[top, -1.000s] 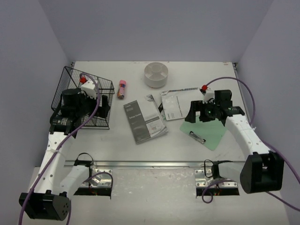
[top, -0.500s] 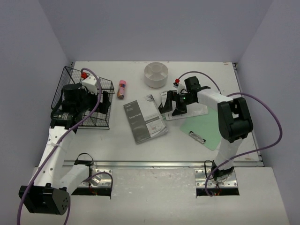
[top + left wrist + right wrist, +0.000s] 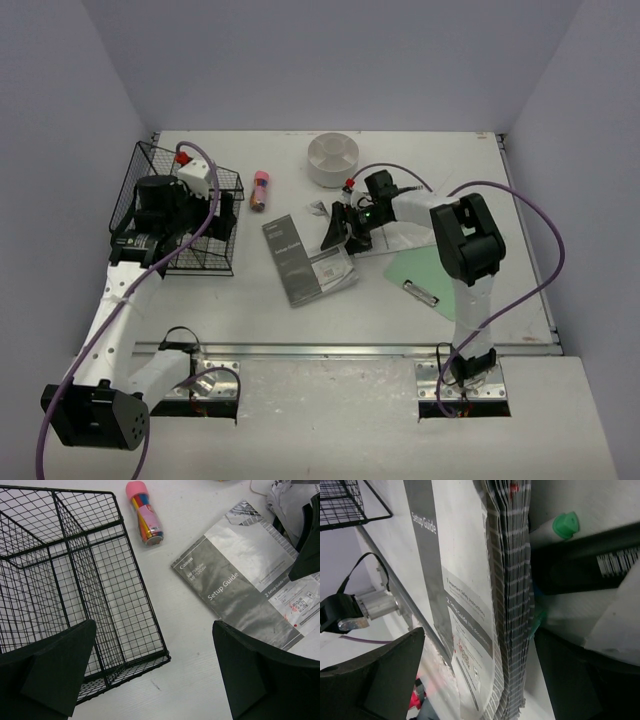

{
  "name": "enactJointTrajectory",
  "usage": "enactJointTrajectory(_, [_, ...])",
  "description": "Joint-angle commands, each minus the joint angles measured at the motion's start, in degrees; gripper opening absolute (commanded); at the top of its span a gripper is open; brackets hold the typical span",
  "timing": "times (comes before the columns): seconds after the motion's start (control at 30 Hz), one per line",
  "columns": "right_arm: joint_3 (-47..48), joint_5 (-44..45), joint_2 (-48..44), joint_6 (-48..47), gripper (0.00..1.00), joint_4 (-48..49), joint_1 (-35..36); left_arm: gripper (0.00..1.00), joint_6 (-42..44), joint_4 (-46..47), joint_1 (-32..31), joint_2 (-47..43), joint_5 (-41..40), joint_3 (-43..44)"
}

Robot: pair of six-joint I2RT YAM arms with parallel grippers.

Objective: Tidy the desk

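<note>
Obs.: the off-white flat rectangular desk [image 3: 250, 320] fills the floor of the pale lavender walled [image 3: 330, 60] enclosure, with a metal rail [image 3: 340, 350] along its near edge. The left gripper [image 3: 224, 216] [image 3: 155, 680] hangs over the right-hand rim of the black wire basket [image 3: 185, 215] [image 3: 75, 595] at the desk's left. Its fingers [image 3: 50, 675] are spread wide with nothing between them; beneath the gap are the basket's near corner and bare desk. Just right of the basket lies a pink-capped striped tube [image 3: 261, 190] [image 3: 145, 512] on its side. The right gripper [image 3: 336, 236] [image 3: 480, 680] reaches across to mid-desk, low at the right edge of the grey-and-white "Setup Guide" booklet [image 3: 305, 258] [image 3: 240, 585] [image 3: 465, 605]. Its fingers [image 3: 375, 680] also stand wide, and the booklet's stacked page edge runs through the gap between them. I cannot tell whether either finger touches the paper; nothing is clamped. A pale green clipboard [image 3: 440, 275] lies flat to the right of the booklet. A white round bowl [image 3: 332, 160] sits towards the back, well apart from both grippers.
</note>
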Motion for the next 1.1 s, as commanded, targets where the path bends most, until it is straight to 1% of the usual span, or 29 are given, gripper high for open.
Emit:
enactJointTrajectory(0.0, [2.65,0.19,3.98,-0.1,0.92,3.63,0.47,1.0,0.69,2.83,-0.67,0.53,0.11,2.98])
enactJointTrajectory(0.03, [2.64,-0.14,4.49,0.15,0.91,3.81,0.47,1.0,0.71,2.91,-0.67,0.71,0.09,3.0])
enactJointTrajectory(0.13, [2.58,-5.58,6.99,1.93,0.81,6.56,0.47,1.0,0.95,3.17,-0.67,1.35,-0.15,3.21])
enactJointTrajectory(0.27, [3.91,-10.06,10.17,4.28,0.64,7.7,0.48,1.0,0.87,3.42,-0.68,2.09,-0.25,3.34])
enactJointTrajectory(0.37, [4.4,-11.47,11.33,4.95,0.4,8.35,0.48,1.0,1.03,3.51,-0.76,2.42,-0.33,3.51])
enactJointTrajectory(0.43, [4.55,-12.54,11.47,5.15,0.3,8.47,0.47,1.0,1.13,3.51,-0.76,2.52,-0.5,3.51])
enactJointTrajectory(0.5, [4.52,-13.87,10.73,5.15,0.17,8.53,0.47,1.0,1.26,3.58,-0.76,2.59,-0.7,3.58])
enactJointTrajectory(0.57, [4.1,-14.86,9.78,5.1,0.06,8.87,0.47,1.0,1.31,3.65,-0.76,2.74,-0.86,3.6])
enactJointTrajectory(0.6, [3.54,-15.87,8.32,5.02,0.02,9.6,0.47,1.0,1.18,3.71,-0.74,2.87,-0.66,3.66])
enactJointTrajectory(0.67, [2.13,-17.81,5.49,4.85,0.0,11.51,0.47,1.0,0.62,3.74,-0.71,3.27,0.13,4.06])
enactJointTrajectory(0.73, [0.89,-19.43,3.13,4.82,0.0,12.99,0.47,1.0,-0.09,3.56,-0.76,3.7,1.39,4.82])
enactJointTrajectory(0.8, [-0.5,-22.11,-0.79,5.74,0.0,16.52,0.46,1.0,-1.45,3.13,-0.76,4.25,3.86,6.23])
enactJointTrajectory(0.9, [-1.33,-26.03,-5.05,8.14,0.0,23.95,0.47,1.0,-3.19,2.55,-0.74,5.08,8.29,8.57])
enactJointTrajectory(0.97, [-1.64,-28.06,-8.2,11.76,0.0,28.69,0.47,1.0,-4.74,2.17,-0.76,5.62,10.86,11.08])
enactJointTrajectory(1.07, [-1.67,-30.19,-11.27,14.85,0.0,35.8,0.47,1.0,-7.2,2.07,-0.76,5.77,14.98,13.2])
